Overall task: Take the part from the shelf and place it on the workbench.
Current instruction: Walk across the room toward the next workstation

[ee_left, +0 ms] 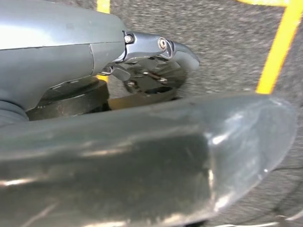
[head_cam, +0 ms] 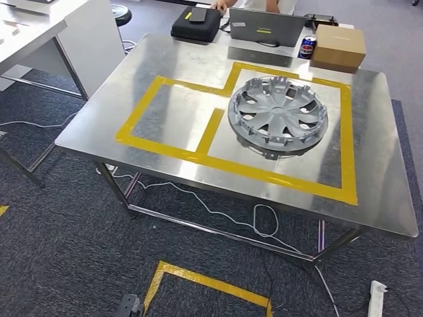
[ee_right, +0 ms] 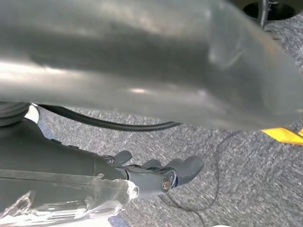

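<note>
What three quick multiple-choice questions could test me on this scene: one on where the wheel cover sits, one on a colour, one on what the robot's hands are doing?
1. Where does the wheel cover lie?
A. On the floor
B. On the metal table, inside the larger taped box
C. On the cardboard box

2. What colour is the tape on the table?
A. Yellow
B. Red
C. Blue

3. What do the left hand and right hand hold?
A. The wheel cover
B. A cable
C. Nothing

Answers: 1 B, it rests within the right-hand outline; 2 A, the lines are yellow; 3 C, both hang over carpet with nothing in them.
</note>
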Available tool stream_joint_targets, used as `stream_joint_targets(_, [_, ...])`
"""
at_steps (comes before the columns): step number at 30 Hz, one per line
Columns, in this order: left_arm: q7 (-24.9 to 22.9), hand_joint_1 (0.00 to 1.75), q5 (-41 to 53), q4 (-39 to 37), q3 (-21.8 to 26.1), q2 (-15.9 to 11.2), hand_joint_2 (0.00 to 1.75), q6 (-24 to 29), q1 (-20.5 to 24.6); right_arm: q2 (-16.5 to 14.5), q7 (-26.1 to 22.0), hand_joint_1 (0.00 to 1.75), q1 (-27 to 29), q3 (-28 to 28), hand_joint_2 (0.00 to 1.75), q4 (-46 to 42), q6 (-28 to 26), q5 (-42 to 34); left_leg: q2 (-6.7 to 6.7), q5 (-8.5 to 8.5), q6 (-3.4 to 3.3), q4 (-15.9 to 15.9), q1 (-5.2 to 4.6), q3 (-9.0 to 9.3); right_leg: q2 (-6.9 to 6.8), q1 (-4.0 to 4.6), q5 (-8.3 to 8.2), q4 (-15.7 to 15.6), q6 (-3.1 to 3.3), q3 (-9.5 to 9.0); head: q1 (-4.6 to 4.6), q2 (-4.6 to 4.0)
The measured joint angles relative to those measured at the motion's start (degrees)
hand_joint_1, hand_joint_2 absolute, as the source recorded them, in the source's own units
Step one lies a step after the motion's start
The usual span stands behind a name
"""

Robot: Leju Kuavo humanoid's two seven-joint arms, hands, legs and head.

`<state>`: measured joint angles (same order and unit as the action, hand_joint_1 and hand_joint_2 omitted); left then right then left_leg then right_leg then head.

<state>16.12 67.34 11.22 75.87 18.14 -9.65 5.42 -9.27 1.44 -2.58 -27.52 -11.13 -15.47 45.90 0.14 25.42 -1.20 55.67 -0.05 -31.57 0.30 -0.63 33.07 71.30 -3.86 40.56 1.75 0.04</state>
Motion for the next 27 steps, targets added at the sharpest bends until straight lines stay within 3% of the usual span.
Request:
stream_joint_targets(1, [-0.36, 0.0, 0.19, 0.0, -0.1, 0.01, 0.0, 0.3, 0.0, 0.0, -0.03, 0.0, -0.07, 0.0, 0.0, 0.0, 0.04, 0.03, 0.03, -0.73, -0.01, 0.02, -0.06, -0.91, 0.01, 0.01, 0.52, 2.51, -0.04, 0.05, 0.01, 0.0])
stream_joint_targets(2, [-0.73, 0.0, 0.31, 0.01, -0.16, 0.01, 0.0, 0.59, -0.01, 0.0, -0.04, 0.0, -0.11, 0.0, 0.0, 0.0, 0.08, 0.04, 0.06, -1.49, 0.04, 0.04, -0.1, -1.87, 0.0, 0.02, -0.29, 3.38, -0.03, -0.75, 0.01, 0.0])
stream_joint_targets(3, [-0.99, 0.0, 0.35, 0.01, -0.18, 0.01, 0.0, 0.81, -0.02, 0.0, -0.1, 0.0, -0.13, 0.0, 0.0, 0.0, 0.09, -0.02, 0.07, -2.24, 0.13, 0.05, -0.11, -2.82, 0.0, 0.03, -1.92, 2.31, 0.03, -2.55, 0.01, 0.0])
stream_joint_targets(4, [-1.15, 0.0, 0.35, 0.0, -0.19, 0.02, 0.0, 1.03, -0.03, 0.0, -0.26, 0.0, -0.2, -0.01, 0.0, -0.01, 0.13, -0.21, 0.03, -2.99, 0.29, 0.1, -0.11, -3.68, -0.01, 0.03, -3.39, -0.64, 0.08, -5.38, 0.01, 0.0])
stream_joint_targets(5, [-1.23, 0.0, 0.29, 0.0, -0.19, 0.05, 0.0, 1.23, -0.05, -0.01, -0.56, 0.0, -0.34, -0.04, 0.0, -0.01, 0.24, -0.57, -0.02, -3.65, 0.54, 0.17, -0.16, -4.39, -0.02, 0.08, -3.82, -4.94, 0.15, -9.07, -0.02, 0.01])
stream_joint_targets(7, [-1.25, 0.0, 0.06, 0.01, -0.19, 0.11, 0.0, 1.67, -0.07, -0.02, -1.68, 0.0, -0.78, -0.37, 0.0, -0.02, 0.57, -1.68, -0.02, -4.9, 1.16, 0.34, -0.26, -5.17, 0.0, 0.25, -2.55, -13.06, 0.6, -14.89, 0.01, 0.01])
stream_joint_targets(8, [-1.25, 0.0, 0.03, 0.01, -0.19, 0.13, 0.0, 1.86, -0.07, -0.03, -2.25, 0.0, -0.92, -0.65, 0.0, -0.02, 0.72, -2.17, 0.03, -5.5, 1.51, 0.31, -0.23, -5.3, 0.04, 0.43, -1.88, -15.11, 0.98, -16.09, -0.01, 0.02])
stream_joint_targets(10, [-1.25, 0.0, 0.25, -0.01, -0.21, 0.11, 0.0, 2.16, -0.1, -0.04, -2.95, 0.0, -0.92, -1.26, 0.0, -0.02, 0.83, -2.7, 0.09, -6.32, 2.27, 0.15, -0.01, -5.49, -0.01, 0.63, -2.42, -15.58, 2.0, -15.37, -0.13, 0.01])
stream_joint_targets(11, [-1.28, 0.0, 0.43, -0.01, -0.22, 0.1, 0.0, 2.26, -0.18, -0.04, -3.1, 0.0, -0.88, -1.47, 0.0, -0.01, 0.86, -2.79, 0.07, -5.45, 2.67, 0.57, 0.11, -5.8, -0.1, 0.63, -3.02, -15.54, 2.6, -14.79, -0.16, 0.01])
stream_joint_targets(12, [-1.31, 0.0, 0.59, -0.01, -0.24, 0.1, 0.0, 2.31, -0.29, -0.05, -3.2, 0.0, -0.84, -1.63, 0.0, -0.01, 0.92, -2.83, 0.03, -3.42, 3.01, 1.91, 0.18, -6.32, -0.2, 0.57, -3.77, -15.6, 3.1, -14.1, -0.05, 0.0])
stream_joint_targets(13, [-1.33, 0.0, 0.7, -0.01, -0.27, 0.09, 0.0, 2.33, -0.36, -0.05, -3.26, 0.0, -0.82, -1.78, 0.0, 0.0, 0.99, -2.86, -0.01, -0.34, 3.29, 4.42, 0.24, -7.09, -0.27, 0.52, -4.57, -15.62, 3.48, -13.29, 0.1, 0.0])
stream_joint_targets(15, [-1.37, 0.0, 0.82, 0.01, -0.4, 0.06, 0.0, 2.33, -0.38, -0.07, -3.37, 0.0, -0.78, -2.03, 0.0, 0.0, 1.13, -2.86, -0.04, 5.43, 3.74, 11.9, 0.25, -8.76, -0.32, 0.54, -6.2, -15.55, 3.77, -11.46, 0.34, 0.0])
stream_joint_targets(16, [-1.37, 0.0, 0.83, 0.01, -0.5, 0.03, 0.0, 2.33, -0.36, -0.06, -3.4, 0.0, -0.75, -2.16, 0.0, 0.0, 1.15, -2.86, -0.04, 6.41, 3.89, 15.08, 0.28, -9.13, -0.37, 0.54, -7.02, -15.49, 3.76, -10.47, 0.34, 0.0])
stream_joint_targets(18, [-1.36, 0.0, 0.93, 0.01, -0.65, -0.02, 0.0, 2.39, -0.35, -0.06, -3.64, 0.0, -0.69, -2.41, 0.0, 0.0, 1.35, -2.91, -0.05, 4.28, 4.0, 16.84, 0.38, -7.64, -0.43, 0.54, -8.47, -15.29, 3.51, -8.38, 0.35, 0.0])
stream_joint_targets(20, [-1.11, 0.0, 1.42, 0.01, -0.98, -0.03, 0.0, 2.56, -0.29, -0.07, -4.3, 0.0, -0.63, -2.58, 0.0, 0.0, 1.97, -3.11, -0.05, 1.97, 3.9, 11.73, 0.53, -2.4, -0.39, 0.57, -9.54, -14.97, 3.03, -6.62, 0.38, 0.01])
stream_joint_targets(22, [-0.27, 0.0, 2.1, -0.01, -1.58, 0.02, 0.0, 2.66, -0.08, -0.09, -5.16, 0.0, -0.61, -2.67, 0.0, 0.0, 2.62, -3.29, -0.06, 3.19, 3.32, 3.35, 0.55, 4.02, -0.54, 0.74, -10.24, -14.23, 2.47, -5.46, 0.31, 0.01])
stream_joint_targets(23, [0.23, 0.0, 2.42, -0.01, -1.88, 0.05, 0.0, 2.64, 0.1, -0.1, -5.52, 0.0, -0.6, -2.72, 0.0, 0.0, 2.84, -3.28, -0.13, 4.2, 2.82, 0.54, 0.45, 5.84, -0.69, 0.77, -10.64, -13.93, 2.2, -5.02, 0.3, 0.0])
stream_joint_targets(25, [0.8, 0.0, 2.83, -0.01, -2.38, 0.1, 0.0, 2.63, 0.18, -0.18, -5.9, 0.0, -0.48, -2.83, 0.0, 0.01, 3.27, -3.02, -0.38, 4.86, 1.64, -1.34, 0.2, 6.23, -1.09, 0.52, -11.41, -13.68, 1.57, -4.36, 0.22, 0.02])
stream_joint_targets(27, [0.91, 0.0, 3.25, -0.01, -2.71, 0.09, 0.0, 2.79, -0.26, -0.32, -5.77, 0.0, -0.21, -2.89, 0.0, 0.02, 3.59, -2.45, -0.63, 4.07, 0.67, -1.21, 0.06, 5.62, -1.01, 0.21, -10.26, -12.25, 0.97, -3.43, 0.11, 0.02])
